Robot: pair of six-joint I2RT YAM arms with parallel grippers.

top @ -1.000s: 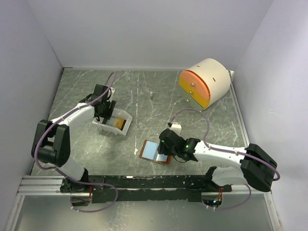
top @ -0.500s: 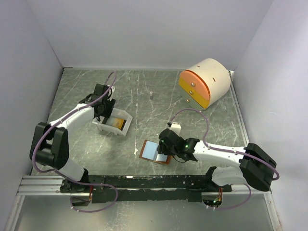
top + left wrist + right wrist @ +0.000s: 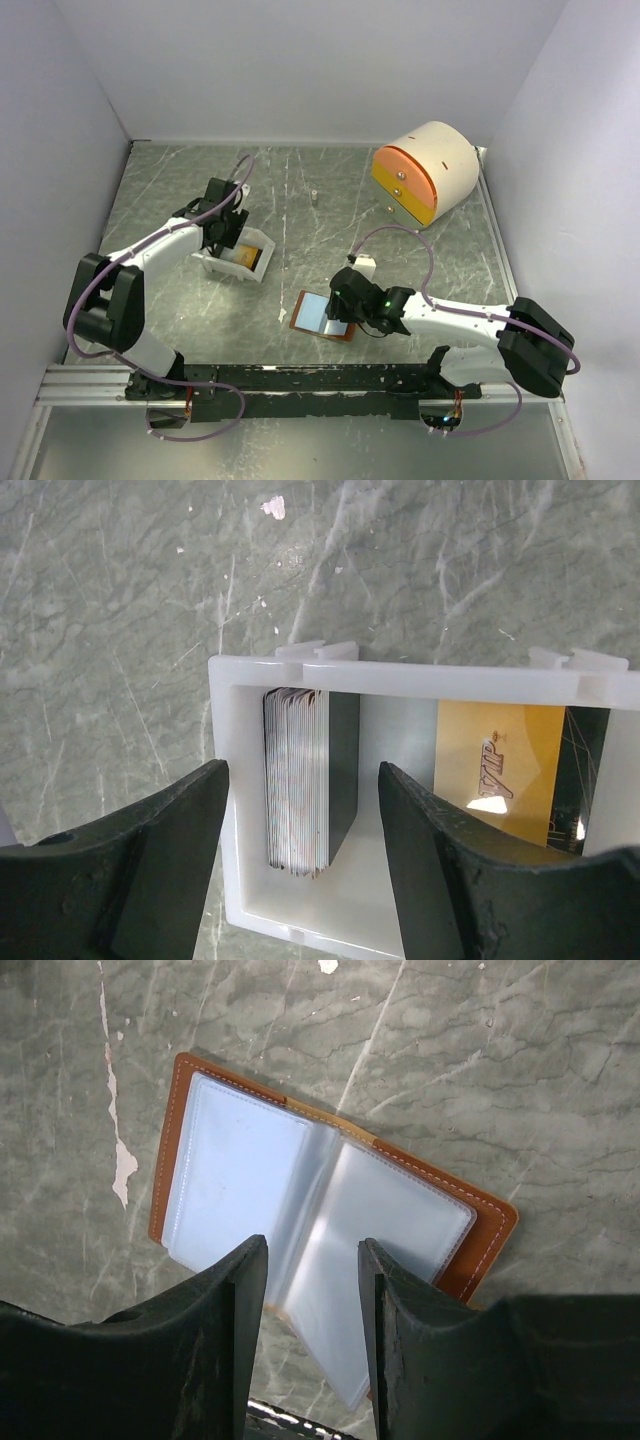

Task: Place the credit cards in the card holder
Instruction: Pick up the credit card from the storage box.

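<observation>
Apparently L claw (image 3: 300, 780) spread astride credit cards (image 3: 311, 770).

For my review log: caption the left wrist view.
Open left hand over a stack of cards standing on edge in the white tray, gold card beside it.

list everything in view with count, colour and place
table: 1, grey marbled, under everything
drawer unit: 1, cream and orange, far right corner
tray: 1, white, left of centre
credit cards: a stack on edge in one tray compartment; one gold, one dark in the other
card holder: 1, brown, pale blue-grey pockets, open flat near centre
left arm: 1, white, jaws open astride the stack
right arm: 1, white, jaws open over the card holder
</observation>
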